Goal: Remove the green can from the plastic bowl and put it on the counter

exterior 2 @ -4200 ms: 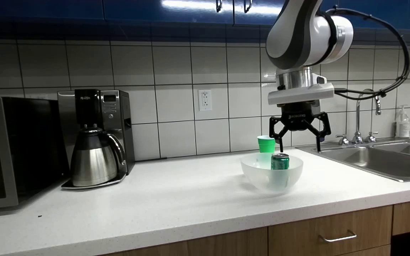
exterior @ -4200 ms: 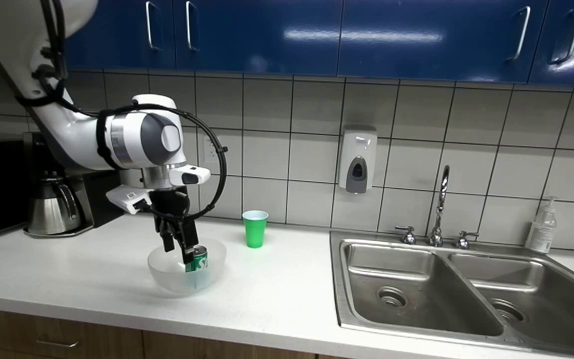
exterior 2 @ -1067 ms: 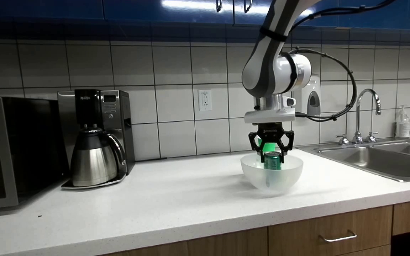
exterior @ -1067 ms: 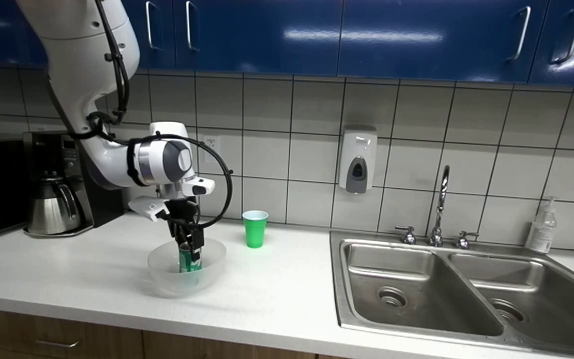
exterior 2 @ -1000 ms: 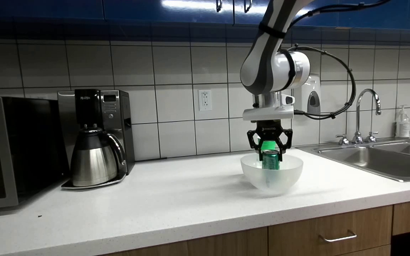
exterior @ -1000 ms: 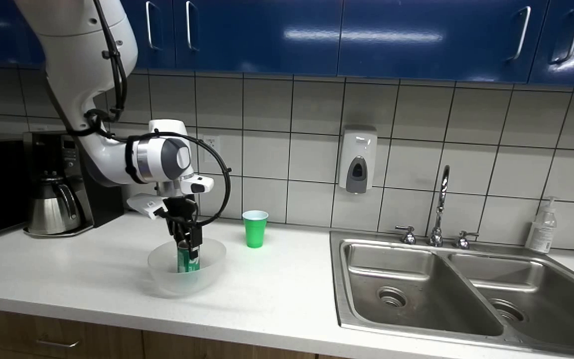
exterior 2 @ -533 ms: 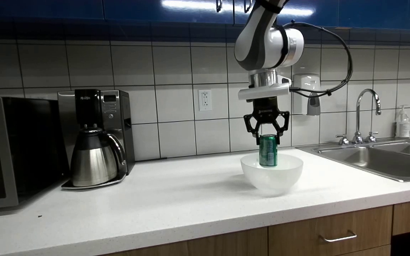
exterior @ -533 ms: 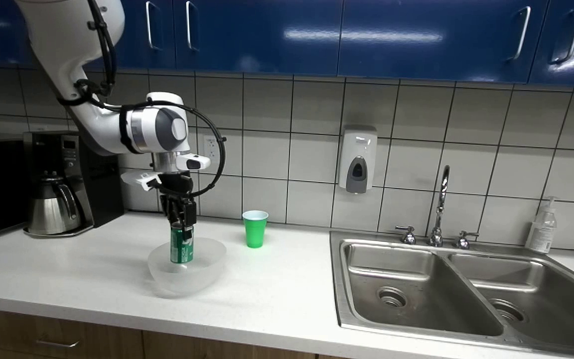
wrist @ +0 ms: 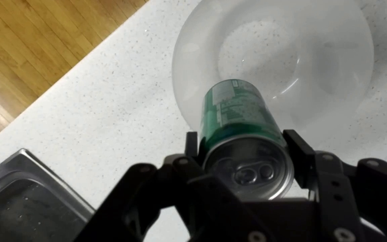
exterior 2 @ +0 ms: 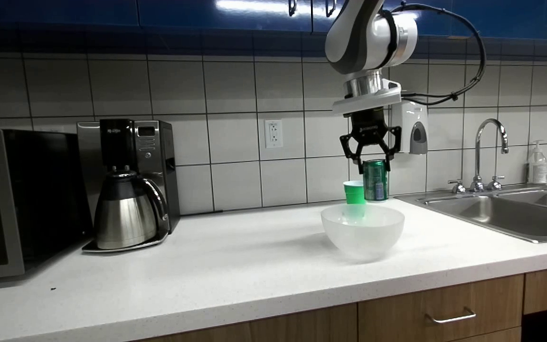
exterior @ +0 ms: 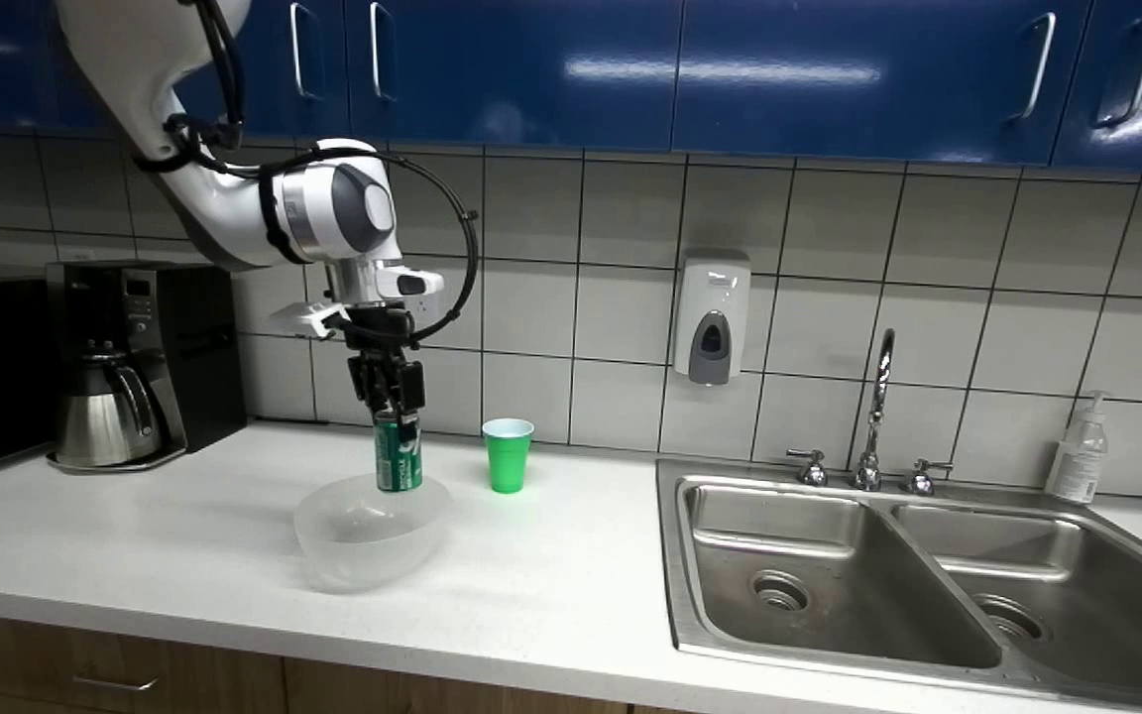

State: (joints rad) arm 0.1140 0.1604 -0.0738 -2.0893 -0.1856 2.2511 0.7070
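The tool (exterior 2: 374, 166) grips the green can (exterior 2: 376, 185), the plastic bowl (exterior 2: 363, 240) lower than both. Descending too soon could tip the bowl.

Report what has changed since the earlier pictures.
The gripper, open at first, has closed on the green can and lifted it up out of the plastic bowl; the can now hangs in the air. The bowl and the green cup stayed put on the counter.

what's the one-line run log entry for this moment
gripper: closed on green can | can: held in the air, out of plastic bowl | bowl: resting on counter | placing: not yet done
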